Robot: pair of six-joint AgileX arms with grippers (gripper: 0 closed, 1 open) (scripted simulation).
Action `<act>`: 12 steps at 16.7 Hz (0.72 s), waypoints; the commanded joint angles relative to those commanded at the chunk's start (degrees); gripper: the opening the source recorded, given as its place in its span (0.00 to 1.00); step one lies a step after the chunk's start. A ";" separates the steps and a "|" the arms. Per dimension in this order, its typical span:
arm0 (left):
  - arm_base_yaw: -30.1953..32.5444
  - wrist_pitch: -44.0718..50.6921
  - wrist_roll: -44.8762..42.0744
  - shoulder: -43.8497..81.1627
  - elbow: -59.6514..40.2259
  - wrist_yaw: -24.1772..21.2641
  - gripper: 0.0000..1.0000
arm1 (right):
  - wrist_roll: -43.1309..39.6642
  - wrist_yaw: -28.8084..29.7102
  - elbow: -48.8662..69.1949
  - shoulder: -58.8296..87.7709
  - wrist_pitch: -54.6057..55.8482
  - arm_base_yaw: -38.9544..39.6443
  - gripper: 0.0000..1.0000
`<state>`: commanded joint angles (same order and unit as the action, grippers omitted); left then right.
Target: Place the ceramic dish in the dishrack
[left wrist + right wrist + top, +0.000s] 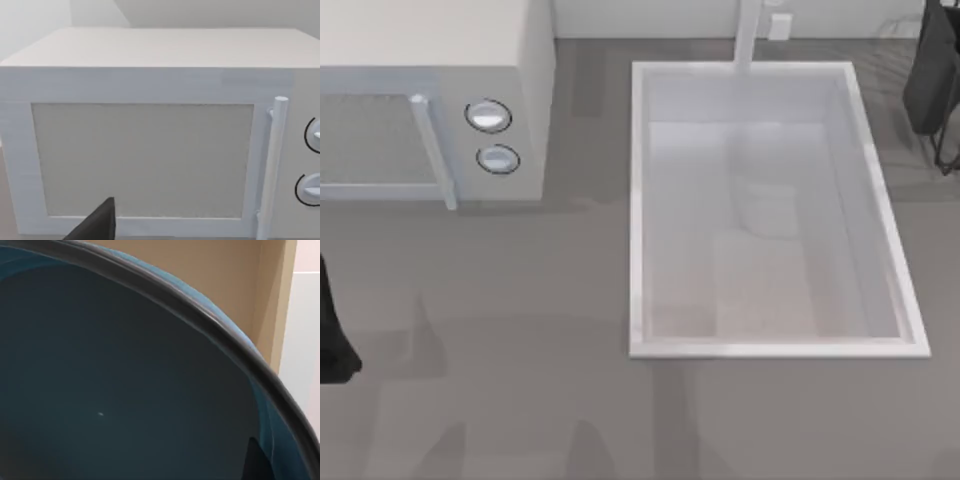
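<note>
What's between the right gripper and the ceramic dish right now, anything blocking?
Nothing visible. In the right wrist view the ceramic dish sits right up against the camera, its dark rim curving across, with no object in between. In the top view a dark rack is at the far right edge, beside the white sink basin.

At about ten o'clock on my table (520, 330) stands a white microwave (430, 100), its two round knobs (488, 116) stacked just right of a vertical door handle (432, 150). A large white sink basin (775, 347) fills the two-o'clock side, with a faucet (748, 35) at its far rim.
</note>
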<state>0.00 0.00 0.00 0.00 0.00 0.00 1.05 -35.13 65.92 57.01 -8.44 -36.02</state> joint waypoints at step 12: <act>0.00 0.00 0.00 0.00 0.00 0.00 1.00 | -0.28 12.37 -5.72 33.45 39.60 12.15 0.00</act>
<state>0.00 0.00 0.00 0.00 0.00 0.00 0.77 -22.76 60.20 90.47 31.15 -23.86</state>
